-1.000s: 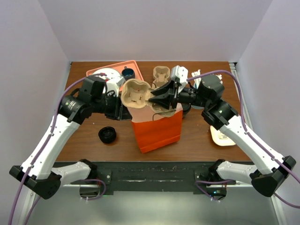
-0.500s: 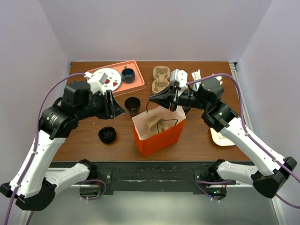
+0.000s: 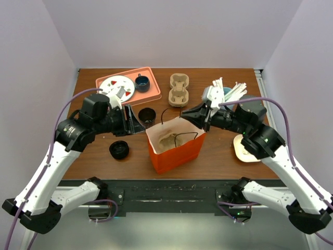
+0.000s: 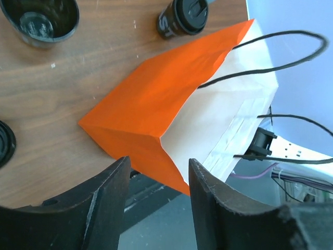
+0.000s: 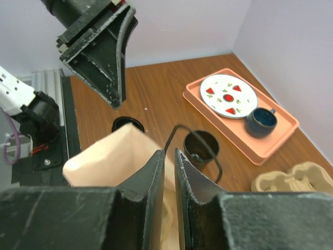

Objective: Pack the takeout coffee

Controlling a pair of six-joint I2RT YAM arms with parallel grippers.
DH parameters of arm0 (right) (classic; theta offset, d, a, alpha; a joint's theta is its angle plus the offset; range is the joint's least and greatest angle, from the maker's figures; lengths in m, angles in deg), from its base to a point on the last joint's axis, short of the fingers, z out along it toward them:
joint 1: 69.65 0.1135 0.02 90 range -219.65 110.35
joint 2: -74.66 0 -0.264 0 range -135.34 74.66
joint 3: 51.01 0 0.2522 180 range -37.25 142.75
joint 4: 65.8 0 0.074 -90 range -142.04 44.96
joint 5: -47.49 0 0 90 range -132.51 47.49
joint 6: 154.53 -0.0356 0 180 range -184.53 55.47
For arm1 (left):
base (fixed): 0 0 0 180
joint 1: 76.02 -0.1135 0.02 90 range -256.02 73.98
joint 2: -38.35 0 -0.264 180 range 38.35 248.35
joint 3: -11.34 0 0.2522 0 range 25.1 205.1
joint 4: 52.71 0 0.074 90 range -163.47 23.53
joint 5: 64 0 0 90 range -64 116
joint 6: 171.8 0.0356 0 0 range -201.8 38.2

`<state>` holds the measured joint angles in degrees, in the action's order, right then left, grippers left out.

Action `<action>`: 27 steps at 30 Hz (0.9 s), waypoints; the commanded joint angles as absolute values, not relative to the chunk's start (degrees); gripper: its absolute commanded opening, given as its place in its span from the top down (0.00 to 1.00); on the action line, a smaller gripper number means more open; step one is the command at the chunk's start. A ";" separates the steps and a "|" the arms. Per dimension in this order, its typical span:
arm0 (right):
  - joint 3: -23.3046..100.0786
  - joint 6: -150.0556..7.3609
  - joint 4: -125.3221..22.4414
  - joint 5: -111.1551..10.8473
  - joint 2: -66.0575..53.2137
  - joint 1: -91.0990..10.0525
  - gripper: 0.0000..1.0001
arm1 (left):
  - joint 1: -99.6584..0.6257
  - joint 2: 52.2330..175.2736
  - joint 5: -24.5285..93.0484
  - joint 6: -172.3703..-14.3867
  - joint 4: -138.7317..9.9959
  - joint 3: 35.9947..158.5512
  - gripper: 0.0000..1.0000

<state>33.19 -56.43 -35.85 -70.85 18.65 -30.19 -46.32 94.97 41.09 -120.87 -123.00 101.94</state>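
1. Your left gripper (image 4: 158, 162) hangs with its fingers spread apart and nothing between them, just left of the orange paper bag (image 3: 177, 151). A second ago it held a cardboard cup holder (image 3: 167, 138) over the bag. That holder now lies inside the bag.
2. Your right gripper (image 5: 169, 153) sits over the bag's far rim, fingers nearly pressed together with only a thin slit between them. The bag's black cord handle rises right at the fingertips. You cannot tell from the pictures whether the fingers pinch the handle or the paper.
3. The right arm has drawn back to the right since half a second ago, uncovering a bunch of white sticks (image 3: 229, 91) at the back right.
4. The takeout coffee (image 4: 183, 14), lid on, stands on the table (image 3: 213, 156) just beyond the bag, outside it. The overhead view does not show it clearly.
5. The open dark cup (image 3: 146, 115) and the loose black lid (image 3: 119, 150) lie left of the bag, where they were before.
6. A second cup holder (image 3: 178, 88) rests behind the bag, unmoved.
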 commanded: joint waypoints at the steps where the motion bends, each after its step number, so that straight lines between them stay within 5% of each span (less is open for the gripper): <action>1: 30.96 -52.23 -26.83 -67.56 21.13 -30.10 0.82 | -43.16 94.86 43.58 -125.91 -117.46 98.51 0.46; 11: 29.29 -48.46 -20.75 -64.40 21.39 -29.40 0.82 | -33.13 97.67 35.23 -132.77 -117.62 97.08 0.49; 14: 28.15 -47.22 -18.74 -63.96 22.10 -28.00 0.83 | -31.20 98.90 34.18 -132.78 -117.80 97.44 0.63; 15: 28.14 -46.96 -17.86 -63.26 22.27 -27.29 0.83 | -30.58 99.25 34.00 -131.21 -117.45 97.96 0.80; 18: 27.36 -46.25 -15.83 -61.51 24.20 -24.39 0.83 | -29.96 99.70 34.44 -125.07 -113.86 98.23 0.99; 27: 31.30 -44.84 -9.24 -54.47 23.87 -16.40 0.81 | -29.52 91.52 40.05 -116.70 -102.51 88.74 1.00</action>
